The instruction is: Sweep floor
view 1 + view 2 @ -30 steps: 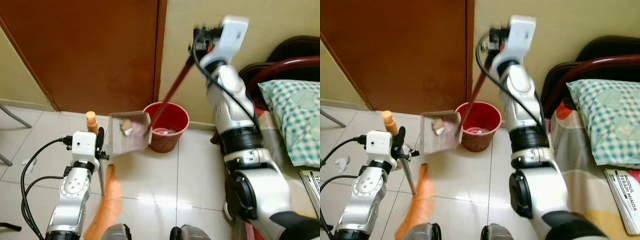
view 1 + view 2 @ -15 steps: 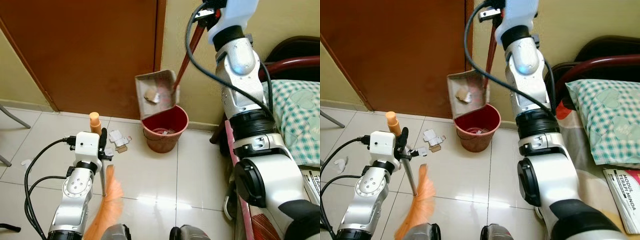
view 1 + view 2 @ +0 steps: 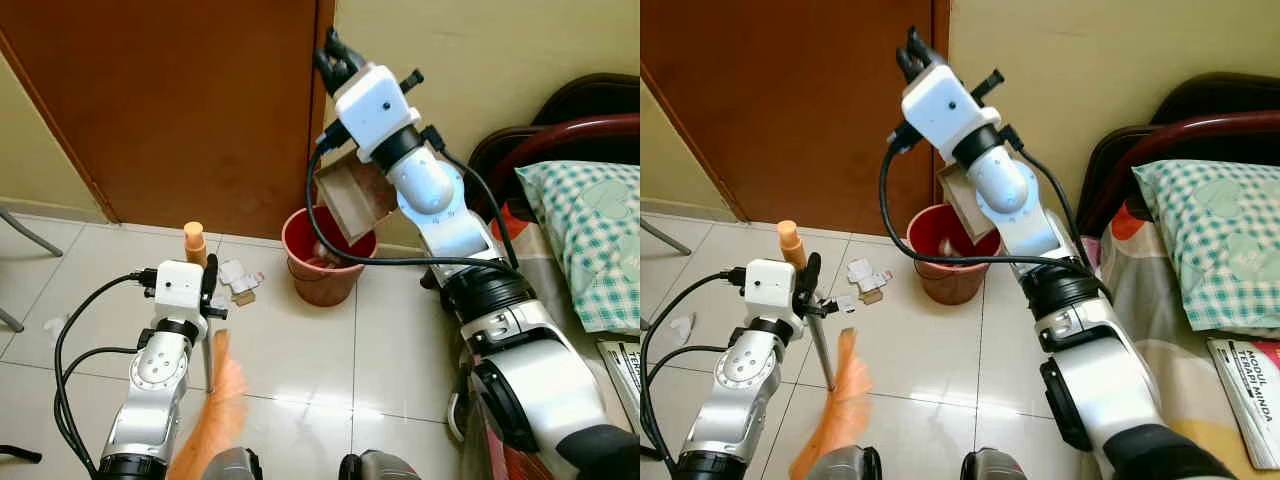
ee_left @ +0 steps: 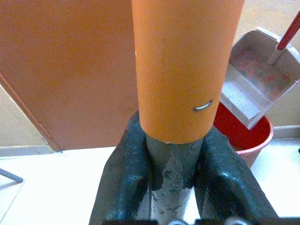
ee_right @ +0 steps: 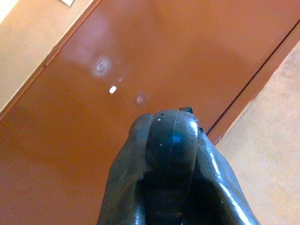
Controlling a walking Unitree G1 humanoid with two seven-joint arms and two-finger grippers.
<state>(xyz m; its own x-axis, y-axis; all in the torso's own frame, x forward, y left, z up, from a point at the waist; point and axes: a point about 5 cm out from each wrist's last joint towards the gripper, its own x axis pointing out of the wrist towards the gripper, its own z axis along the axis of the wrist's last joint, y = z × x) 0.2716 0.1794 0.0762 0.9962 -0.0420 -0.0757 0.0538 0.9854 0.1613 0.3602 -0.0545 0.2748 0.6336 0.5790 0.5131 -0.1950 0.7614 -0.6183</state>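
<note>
Dustpan (image 3: 352,198) tipped mouth-down directly over red bin (image 3: 325,262), so debris falls in. Right claw (image 3: 338,60) clenched on dustpan handle, high above bin. Left claw (image 4: 171,180) clenched on broom (image 3: 215,400) shaft, parked upright left of bin. Paper scraps (image 3: 238,280) on floor beside bin, unswept.

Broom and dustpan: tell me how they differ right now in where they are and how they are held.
The broom stands low, its orange bristles on the tiled floor, gripped by the left end effector. The dustpan hangs in the air, tipped over the red bucket, its handle gripped by the right end effector near the door. The broom is orange, the dustpan greyish. Each is held by its handle.
</note>
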